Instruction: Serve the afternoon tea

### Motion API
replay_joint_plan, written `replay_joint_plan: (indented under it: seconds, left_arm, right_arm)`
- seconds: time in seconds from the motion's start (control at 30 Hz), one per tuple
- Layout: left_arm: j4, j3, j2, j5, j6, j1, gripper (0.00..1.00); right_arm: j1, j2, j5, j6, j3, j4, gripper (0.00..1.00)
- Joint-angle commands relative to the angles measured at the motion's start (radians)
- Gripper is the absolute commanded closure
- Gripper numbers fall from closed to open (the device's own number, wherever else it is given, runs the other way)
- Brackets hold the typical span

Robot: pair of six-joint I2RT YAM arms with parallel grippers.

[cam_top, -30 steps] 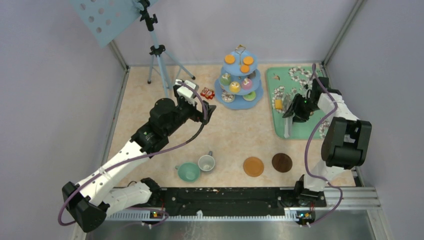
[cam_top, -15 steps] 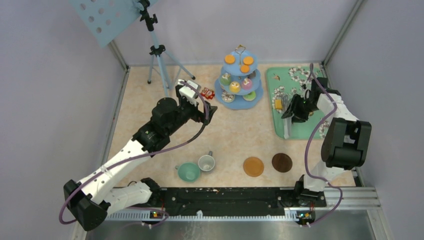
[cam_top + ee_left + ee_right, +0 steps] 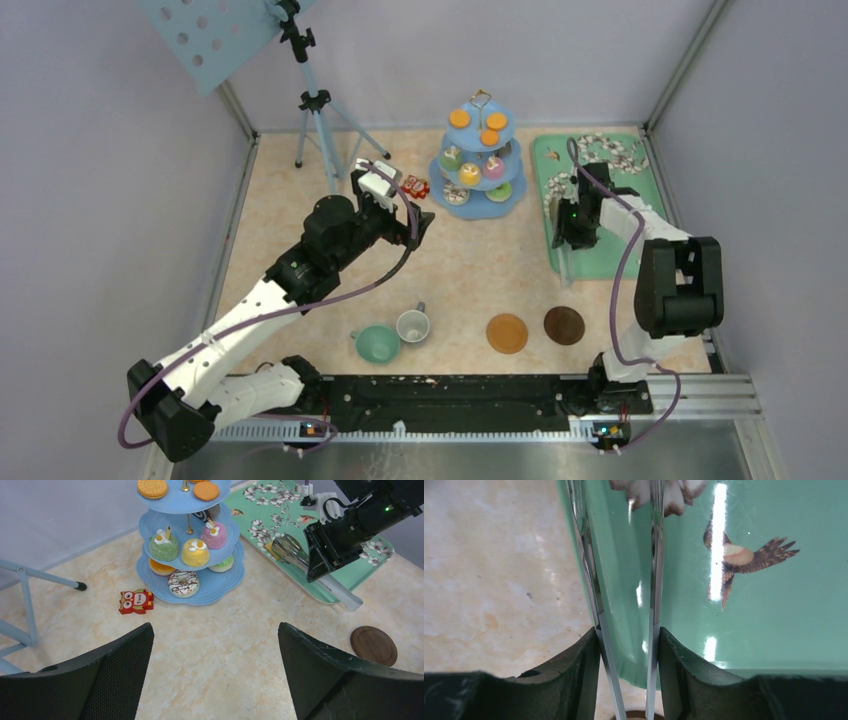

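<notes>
Right jaws: clamped on the metal tongs (image 3: 652, 580), one finger pressing each blade from outside. The blades are pinched close but do not meet at the grip. You have nothing else in there. The blades run out along the left rim of the green floral tray (image 3: 749, 630), with bare worktop (image 3: 499, 580) beside it. In the left wrist view the tong tips sit low over the tray. A small orange piece (image 3: 271, 549) lies just beside them; can't tell if they touch. The tongs' back end pokes past the tray rim over the worktop.

Left jaws: wide apart, holding nothing, hovering above the worktop and facing the light-blue three-tier stand (image 3: 220, 587). A red owl figure (image 3: 135, 601) lies on the worktop just left of the stand's base, on your approach side.

Stand load: orange biscuits (image 3: 152, 487) on the top tier, cupcakes (image 3: 195, 552) in the middle, donuts (image 3: 183, 583) on the bottom. The stand sits at the back, just left of the tray.

Near edge: teal cup (image 3: 378, 344) and grey-white cup (image 3: 412, 325) side by side, touching or nearly. To their right are the light brown coaster (image 3: 507, 333) and dark brown coaster (image 3: 564, 325), apart from each other; the cups stand off them.

Tripod (image 3: 318, 110) is back left, well apart from the stand.
</notes>
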State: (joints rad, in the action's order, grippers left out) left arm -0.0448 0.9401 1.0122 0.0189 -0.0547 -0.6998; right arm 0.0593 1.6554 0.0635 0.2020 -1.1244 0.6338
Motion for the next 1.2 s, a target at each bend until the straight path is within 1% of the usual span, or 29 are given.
replay_joint_plan:
  seconds: [0.0,0.1,0.23,0.43,0.53,0.6,0.7,0.8,0.97,1.1,1.17]
  left_arm:
    - [0.049,0.002,-0.005,-0.007,-0.015,0.005,0.01]
    - [0.049,0.002,-0.004,-0.006,-0.014,0.005,0.01]
    - [0.049,0.002,-0.002,-0.005,-0.014,0.005,0.01]
    - [0.049,0.001,-0.001,-0.008,-0.015,0.005,0.01]
    - [0.049,0.002,0.000,-0.011,-0.016,0.005,0.01]
    - [0.049,0.002,0.000,-0.009,-0.017,0.005,0.01]
    - [0.049,0.001,-0.001,-0.007,-0.016,0.005,0.01]
    - [0.049,0.000,-0.001,-0.013,-0.017,0.005,0.01]
    - [0.049,0.000,-0.003,-0.014,-0.019,0.005,0.01]
    - [0.049,0.000,-0.001,-0.013,-0.018,0.005,0.01]
    - [0.049,0.000,-0.001,-0.014,-0.018,0.005,0.01]
  right_arm:
    - [0.010,-0.042,-0.060,0.001,0.054,-0.130,0.59]
    - [0.018,-0.039,-0.106,-0.001,0.068,-0.153,0.54]
    - [0.028,-0.044,-0.117,0.000,0.097,-0.195,0.47]
    - [0.060,-0.053,-0.161,0.007,0.148,-0.280,0.40]
    - [0.078,-0.060,-0.187,0.013,0.184,-0.344,0.34]
    - [0.091,-0.060,-0.207,0.020,0.201,-0.372,0.28]
    - [0.107,-0.073,-0.259,0.032,0.231,-0.414,0.24]
    - [0.113,-0.085,-0.259,0.027,0.267,-0.470,0.23]
    - [0.135,-0.105,-0.317,0.013,0.290,-0.527,0.23]
    - [0.136,-0.096,-0.348,0.008,0.279,-0.531,0.26]
    - [0.136,-0.097,-0.357,0.007,0.281,-0.536,0.31]
